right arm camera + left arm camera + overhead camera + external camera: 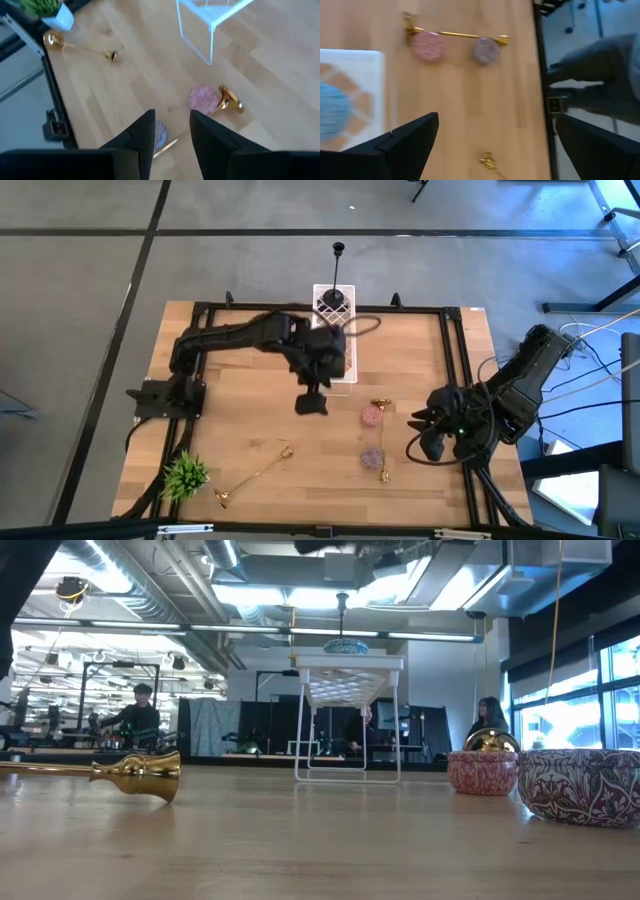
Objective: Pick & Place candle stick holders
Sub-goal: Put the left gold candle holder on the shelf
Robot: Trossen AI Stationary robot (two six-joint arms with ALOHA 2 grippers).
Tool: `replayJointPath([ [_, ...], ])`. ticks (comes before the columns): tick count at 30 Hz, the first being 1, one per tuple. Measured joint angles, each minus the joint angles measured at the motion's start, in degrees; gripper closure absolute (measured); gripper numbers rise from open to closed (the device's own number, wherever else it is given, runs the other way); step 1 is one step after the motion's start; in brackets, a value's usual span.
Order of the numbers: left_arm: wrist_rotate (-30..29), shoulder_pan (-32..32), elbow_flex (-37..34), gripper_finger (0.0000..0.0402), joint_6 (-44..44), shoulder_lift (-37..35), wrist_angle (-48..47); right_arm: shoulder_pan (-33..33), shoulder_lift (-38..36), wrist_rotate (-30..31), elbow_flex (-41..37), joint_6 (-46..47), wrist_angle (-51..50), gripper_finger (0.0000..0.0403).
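A black candle stick holder (338, 275) stands upright on the white stand (335, 330) at the table's far middle. One gold holder (255, 477) lies on the table near the front left; its candle cup shows in the low view (140, 775). Another gold holder (381, 438) lies beside a pink bowl (372, 416) and a purple bowl (372, 455); it also shows in the left wrist view (455, 34). My left gripper (312, 402) hangs open and empty above the table's middle, just in front of the stand. My right gripper (425, 435) is mostly closed and empty near the right edge.
A small green plant (185, 475) stands at the front left corner. The black frame rail (455, 380) runs along the table's right side. The white stand (347, 710) rises on thin legs. People show in the room beyond the table.
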Motion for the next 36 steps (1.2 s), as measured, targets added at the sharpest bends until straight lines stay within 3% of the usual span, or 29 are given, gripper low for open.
replayJointPath([
  [3,-0.57,-3.39,0.00,0.0001,-1.53,0.00,0.33,0.02,0.00,-2.84,0.00,-0.75,0.00,0.0279],
  [8,-7.91,-9.65,-2.42,0.0001,-7.51,0.04,3.78,0.06,0.00,-6.87,0.00,-3.96,0.85,0.0279],
  [12,-11.23,-13.37,-6.01,0.0002,-19.85,0.47,9.71,0.81,0.00,-10.19,0.00,-7.07,3.38,0.0279],
  [16,-18.60,-16.26,-12.21,0.0002,-31.69,0.68,14.46,2.51,0.56,-9.82,0.00,-9.28,6.25,0.0279],
  [22,-29.56,-21.70,-21.91,0.0002,-49.54,0.59,8.88,4.58,3.22,-9.26,0.00,-12.77,10.46,0.0279],
  [29,-25.47,-28.31,-31.47,0.0002,-60.59,0.67,7.68,6.20,6.06,-10.42,0.00,-14.40,15.51,0.0279],
  [36,-19.19,-35.84,-35.10,0.0002,-66.55,0.68,7.36,7.14,7.47,-10.61,0.00,-14.79,16.66,0.0279],
])
